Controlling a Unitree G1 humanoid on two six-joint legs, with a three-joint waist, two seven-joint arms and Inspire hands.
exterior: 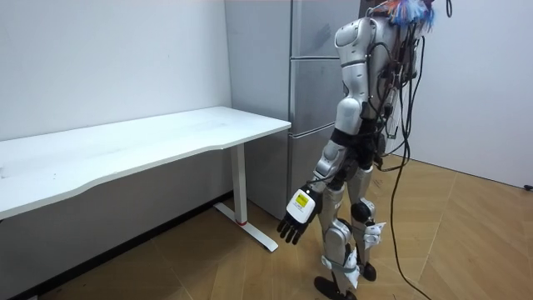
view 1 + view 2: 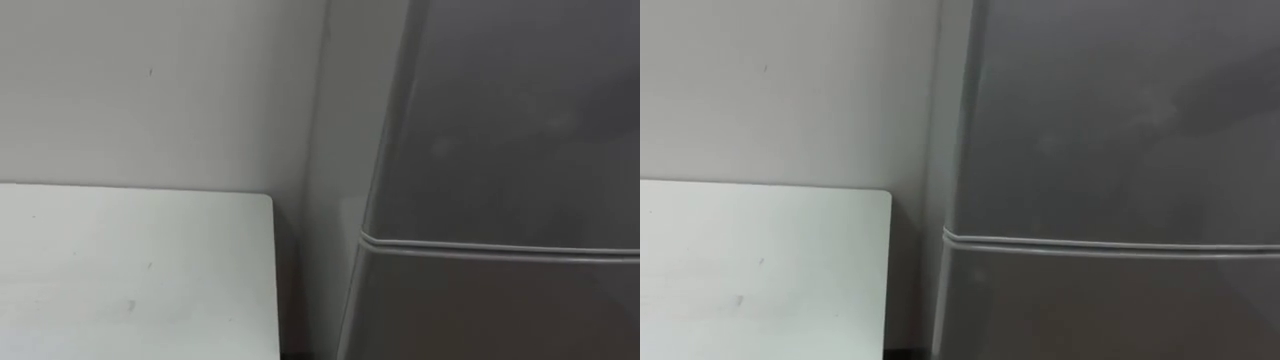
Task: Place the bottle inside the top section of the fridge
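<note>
Standing before closed fridge (image 2: 500, 120), frame right, with left hand (image 1: 298, 218) hanging open, empty. Expect light, slick bottle; grasp mid-body.

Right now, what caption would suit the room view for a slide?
The robot stands facing the closed fridge, beside the table, its left hand hanging open.

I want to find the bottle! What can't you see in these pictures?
- Inside the fridge: it stands shut in every view.
- Right hand: in the room view the robot's body hides it, so whether it holds the bottle cannot be told.
- Fridge top: cut off by the room view's upper edge.
</note>
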